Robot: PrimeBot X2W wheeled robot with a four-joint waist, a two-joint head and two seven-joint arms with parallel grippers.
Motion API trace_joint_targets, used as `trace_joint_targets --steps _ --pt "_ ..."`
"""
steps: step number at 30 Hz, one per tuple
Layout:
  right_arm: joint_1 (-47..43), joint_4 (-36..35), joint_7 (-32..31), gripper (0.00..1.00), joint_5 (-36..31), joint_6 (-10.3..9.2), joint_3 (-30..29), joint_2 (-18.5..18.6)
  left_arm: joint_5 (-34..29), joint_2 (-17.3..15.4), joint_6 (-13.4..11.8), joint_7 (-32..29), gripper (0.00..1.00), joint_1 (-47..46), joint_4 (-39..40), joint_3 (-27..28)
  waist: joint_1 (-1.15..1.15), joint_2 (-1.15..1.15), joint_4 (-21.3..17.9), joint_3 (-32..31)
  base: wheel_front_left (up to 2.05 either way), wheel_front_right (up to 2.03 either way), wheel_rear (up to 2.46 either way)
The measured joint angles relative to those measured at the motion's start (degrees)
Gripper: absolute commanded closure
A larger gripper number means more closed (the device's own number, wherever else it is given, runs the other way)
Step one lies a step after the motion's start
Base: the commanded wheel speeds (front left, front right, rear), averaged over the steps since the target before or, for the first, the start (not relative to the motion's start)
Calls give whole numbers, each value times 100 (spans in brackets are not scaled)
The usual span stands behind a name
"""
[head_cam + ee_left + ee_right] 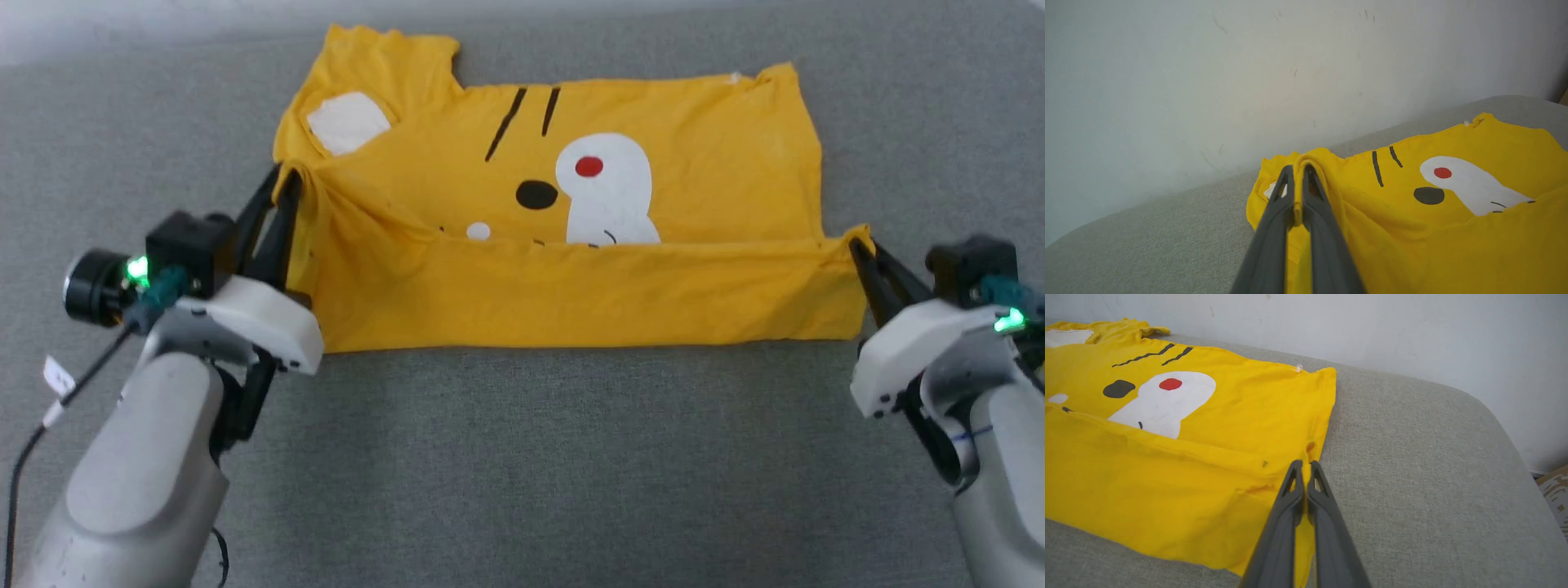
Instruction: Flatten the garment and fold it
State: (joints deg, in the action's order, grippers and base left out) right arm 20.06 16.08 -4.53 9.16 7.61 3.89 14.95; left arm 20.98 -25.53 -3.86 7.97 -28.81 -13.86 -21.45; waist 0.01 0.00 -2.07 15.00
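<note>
The garment (571, 245) is a mustard-yellow T-shirt with white patches, black marks and a red dot, lying on a grey padded surface (531, 457). Its near part is folded up over the printed front, forming a raised band. My left gripper (282, 175) is shut on the left end of that band, with yellow cloth pinched between its dark fingers (1298, 192). At the band's right corner my right gripper (859, 238) is shut on the cloth, its fingertips (1294, 473) pressed together on yellow fabric. The print's lower part is hidden under the fold.
A pale wall (1208, 81) rises just behind the grey surface. The surface's rounded right edge (1515, 441) drops off, with a cardboard box (1555, 490) below it. A black cable (49, 416) hangs from my left wrist.
</note>
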Motion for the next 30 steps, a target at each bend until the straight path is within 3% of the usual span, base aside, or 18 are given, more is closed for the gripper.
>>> trace_joint_targets --steps 8,13,19,20,21,22,23,30 --pt "836 648 -569 100 202 0 45 60 89 -53 311 -569 100 -751 -870 -36 0 0 -47 552 0 0 0" --pt "1155 884 -1160 100 453 0 98 31 424 -86 634 -1482 100 -952 -1440 -116 0 0 -60 860 0 0 0" --pt "1482 935 -2113 100 862 -2 15 8 1028 -112 784 -2559 100 -1170 -1479 -35 -3 0 -57 1062 0 0 0" --pt "1514 931 -2263 100 915 -2 -51 -10 1109 -112 784 -2640 96 -1175 -1449 4 -3 0 -47 1068 0 0 0" --pt "1521 918 -2399 100 942 -2 -112 -31 1151 -108 784 -2653 58 -1172 -1421 33 -3 0 -37 1066 0 0 0" --pt "1518 895 -2501 61 969 -2 -186 -62 1146 -103 770 -2608 14 -1156 -1378 38 -2 0 -26 1056 0 0 0" --pt "1506 844 -2526 0 978 -2 -225 -86 1110 -86 683 -2464 0 -1131 -1330 59 -2 0 -15 1041 0 0 0" --pt "923 386 -1871 0 967 -7 -595 -413 701 126 -120 -698 0 -563 -912 324 0 0 48 759 0 0 0"
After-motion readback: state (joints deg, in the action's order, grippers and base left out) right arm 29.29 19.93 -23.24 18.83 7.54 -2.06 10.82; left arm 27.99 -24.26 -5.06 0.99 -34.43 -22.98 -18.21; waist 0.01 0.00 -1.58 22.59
